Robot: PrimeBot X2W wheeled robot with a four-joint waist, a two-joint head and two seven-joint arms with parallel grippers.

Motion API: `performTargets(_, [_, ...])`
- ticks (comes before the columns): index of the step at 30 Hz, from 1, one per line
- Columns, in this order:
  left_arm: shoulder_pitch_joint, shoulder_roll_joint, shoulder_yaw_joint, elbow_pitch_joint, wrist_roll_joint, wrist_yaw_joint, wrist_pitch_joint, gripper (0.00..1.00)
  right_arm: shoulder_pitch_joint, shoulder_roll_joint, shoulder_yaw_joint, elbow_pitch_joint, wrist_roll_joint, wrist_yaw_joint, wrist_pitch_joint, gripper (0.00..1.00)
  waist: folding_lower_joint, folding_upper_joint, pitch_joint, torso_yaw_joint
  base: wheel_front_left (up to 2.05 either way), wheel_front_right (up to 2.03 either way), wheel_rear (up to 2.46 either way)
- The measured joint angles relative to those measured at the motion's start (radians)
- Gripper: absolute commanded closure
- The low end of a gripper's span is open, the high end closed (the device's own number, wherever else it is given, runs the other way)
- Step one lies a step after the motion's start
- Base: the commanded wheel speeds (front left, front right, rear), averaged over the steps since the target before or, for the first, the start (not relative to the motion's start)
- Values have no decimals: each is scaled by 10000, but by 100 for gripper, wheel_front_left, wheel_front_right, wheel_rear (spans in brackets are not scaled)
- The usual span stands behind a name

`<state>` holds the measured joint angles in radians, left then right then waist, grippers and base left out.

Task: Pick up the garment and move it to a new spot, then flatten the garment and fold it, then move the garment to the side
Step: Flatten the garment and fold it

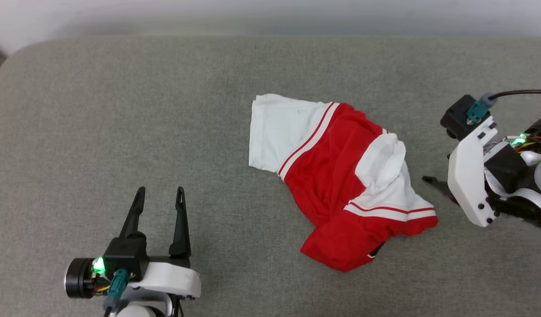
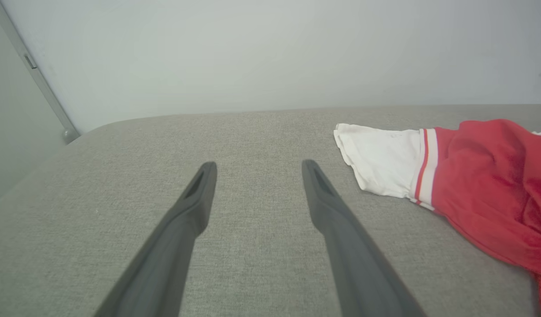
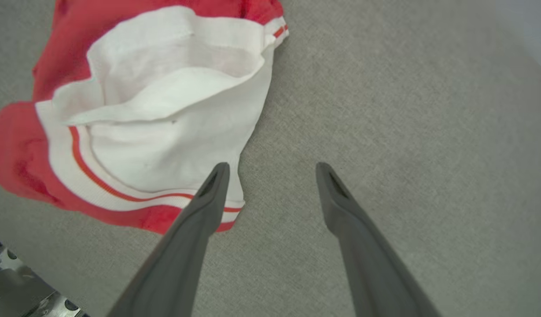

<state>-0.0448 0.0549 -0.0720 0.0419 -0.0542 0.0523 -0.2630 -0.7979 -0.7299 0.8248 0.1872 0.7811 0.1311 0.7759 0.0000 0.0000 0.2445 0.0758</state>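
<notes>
I could read no text, number or brand anywhere. The small dark-and-white mark (image 1: pixel 376 252) at the hem of the garment (image 1: pixel 327 176) was too small for me to make out.

Left gripper (image 1: pixel 160 190) sits at 7 o'clock in head view, fingers pointing to 12. Jaws are spread wide with nothing between them. The left wrist's green LED (image 1: pixel 98 265) is lit, with the teal connector (image 1: pixel 117 281) plugged in just below it. In left wrist view the left gripper (image 2: pixel 258 165) looks the same: both fingers (image 2: pixel 186 220) splayed, gap empty.

Right gripper (image 1: pixel 431 181) is at 3 o'clock in head view, its arm entering from the right edge. The wrist is rolled so the white side plate (image 1: pixel 466 176) faces the camera. Its fingers point toward 9, and one dark tip is clear of the plate. In right wrist view the right gripper (image 3: pixel 272 165) has its jaws wide apart, gripping nothing.
</notes>
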Motion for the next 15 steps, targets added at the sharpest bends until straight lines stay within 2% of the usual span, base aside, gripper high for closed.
performTargets(7, [-528, -27, -226, 92, -107, -12, 0, 0, -440, 251, 1509, 1026, 316, 0, -23, 0, 1, 0, 743, 330, 0, 0, 0])
performTargets(15, [-686, -33, -194, 153, -123, 0, 0, 0, -784, 236, 2408, 1547, 796, -2, -1035, 0, 0, 0, 1163, 518, 0, 0, 0])
